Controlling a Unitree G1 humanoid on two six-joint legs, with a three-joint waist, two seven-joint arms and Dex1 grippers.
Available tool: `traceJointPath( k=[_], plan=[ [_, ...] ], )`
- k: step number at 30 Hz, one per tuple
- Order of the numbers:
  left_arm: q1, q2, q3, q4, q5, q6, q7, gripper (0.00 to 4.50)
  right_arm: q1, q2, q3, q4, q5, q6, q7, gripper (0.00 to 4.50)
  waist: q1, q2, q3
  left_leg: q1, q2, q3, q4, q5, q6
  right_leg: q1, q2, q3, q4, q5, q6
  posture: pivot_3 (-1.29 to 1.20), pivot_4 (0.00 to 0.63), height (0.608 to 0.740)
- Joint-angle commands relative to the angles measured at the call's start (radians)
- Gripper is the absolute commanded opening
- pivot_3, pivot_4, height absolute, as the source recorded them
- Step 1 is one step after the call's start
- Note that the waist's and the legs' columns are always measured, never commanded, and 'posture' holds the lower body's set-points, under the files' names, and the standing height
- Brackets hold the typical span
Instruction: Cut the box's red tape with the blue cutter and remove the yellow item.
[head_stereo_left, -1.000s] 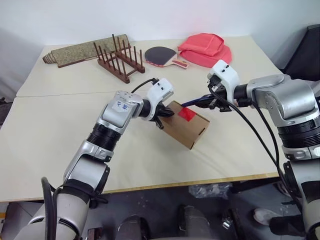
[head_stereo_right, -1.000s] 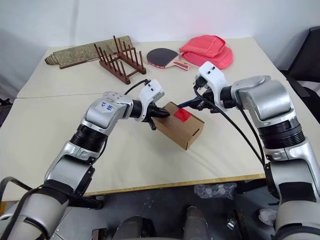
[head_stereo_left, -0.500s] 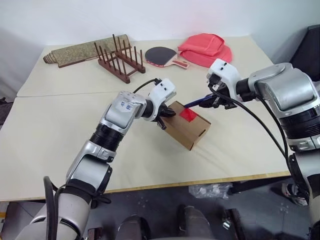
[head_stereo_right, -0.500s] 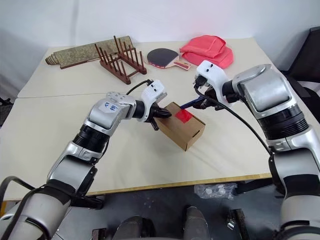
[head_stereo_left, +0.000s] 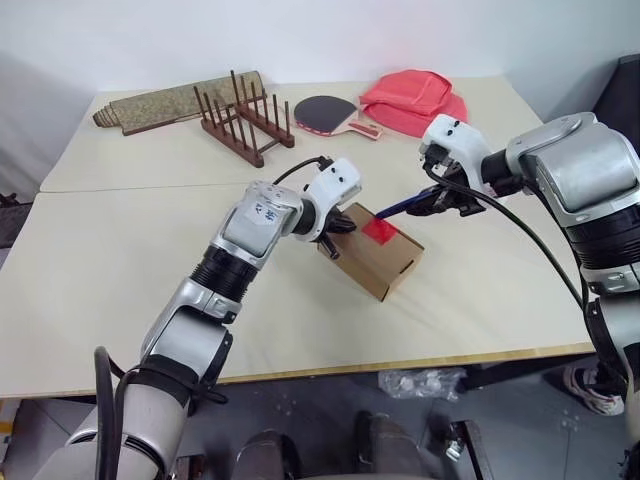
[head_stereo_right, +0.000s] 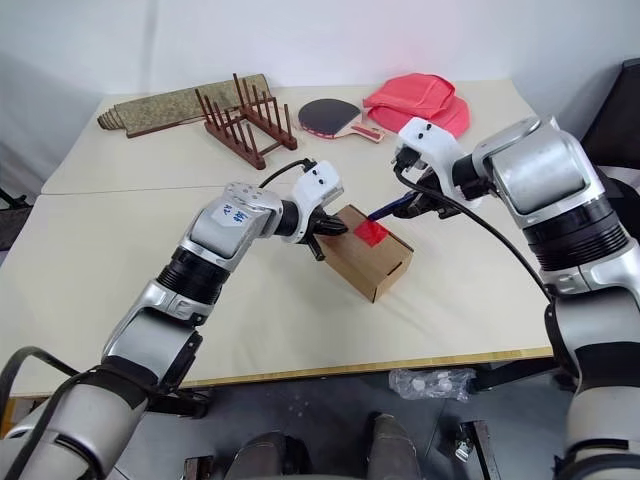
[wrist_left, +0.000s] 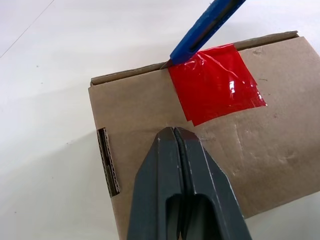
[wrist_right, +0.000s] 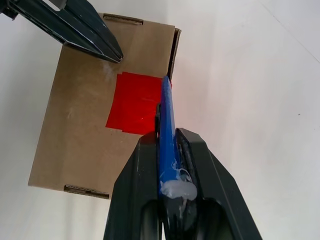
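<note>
The box (head_stereo_left: 374, 248) lies on the cream table (head_stereo_left: 120, 260), roughly mid-table and toward the robot's right, turned at an angle to the table edge, flaps closed. The red tape (wrist_left: 215, 82) sits on the box's top face, a square patch reaching up to the top's far edge; it looks creased but whole, with no cut that I can make out.

The blue cutter (wrist_right: 166, 125) is clamped between the fingers of the right gripper (wrist_right: 170, 145) — jaws closed on the cutter's body, its tip pointing down and toward the robot's left. In the left wrist view the cutter tip (wrist_left: 179, 53) meets the box at the tape's corner, right on the seam along the top's edge.

The left gripper (wrist_left: 176, 134) has its two fingers pressed together, nothing between them. The closed tips rest on the bare cardboard of the top face just beside the tape — touching the box, apart from the tape itself.

Further back on the table: a wooden rack (head_stereo_left: 240, 118) with upright pegs, a rolled mat (head_stereo_left: 165, 100) behind it, a table-tennis paddle (head_stereo_left: 330, 112) with a dark face, and a red fabric bag (head_stereo_left: 415, 95) near the far right corner. All stand well apart from the box.
</note>
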Motion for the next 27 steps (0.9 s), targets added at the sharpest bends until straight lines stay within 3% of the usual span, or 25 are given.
traceJointPath(
  k=[1, 27],
  plan=[
    [0.023, -0.005, -0.034, 0.048, 0.033, 0.024, 0.011, 0.01, -0.001, -0.046, 0.033, -0.016, -0.018, 0.009, 0.046, 0.17, 0.002, 0.0, 0.0, 0.0, 0.0, 0.0, 0.0, 0.0, 0.0, 0.0, 0.0, 0.0, 0.0, 0.0, 0.0, 0.0, 0.15, 0.74],
    [0.022, -0.023, -0.029, 0.105, 0.039, -0.01, 0.026, 0.01, 0.051, -0.256, 0.078, -0.136, -0.06, -0.001, 0.212, 0.17, 0.012, 0.0, 0.0, 0.0, 0.001, -0.002, 0.006, -0.001, 0.001, 0.001, -0.001, 0.0, 0.002, 0.0, 0.0, 0.0, 0.15, 0.74]
  ],
)
